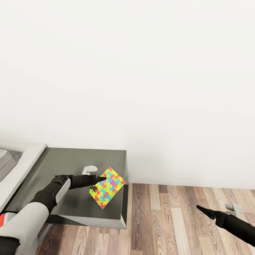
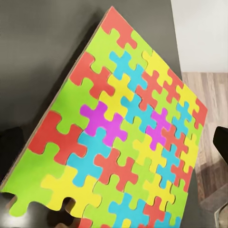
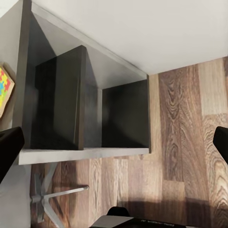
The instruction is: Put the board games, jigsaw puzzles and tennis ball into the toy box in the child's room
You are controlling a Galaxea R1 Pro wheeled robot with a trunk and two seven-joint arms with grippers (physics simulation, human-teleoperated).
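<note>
The jigsaw puzzle [image 1: 107, 187] lies flat near the right front corner of the dark grey cabinet top [image 1: 69, 164], which joins the pale tabletop [image 1: 17, 174] holding the toy box [image 1: 2, 164]. The left pincer [image 1: 102, 178] touches the puzzle's near edge, and I cannot tell if it grips it. The right pincer [image 1: 201, 209] hangs over the wooden floor [image 1: 173, 215], open and holding nothing.

Dark grey cabinet [image 3: 85, 95] seen open-sided above a wood-plank floor [image 3: 190, 123].
A corner of a jigsaw puzzle [image 3: 5, 88] lies on its top; white wall [image 3: 156, 28] behind, chair legs [image 3: 47, 199] beside; black fingertips [image 3: 9, 152] spread wide.
</note>
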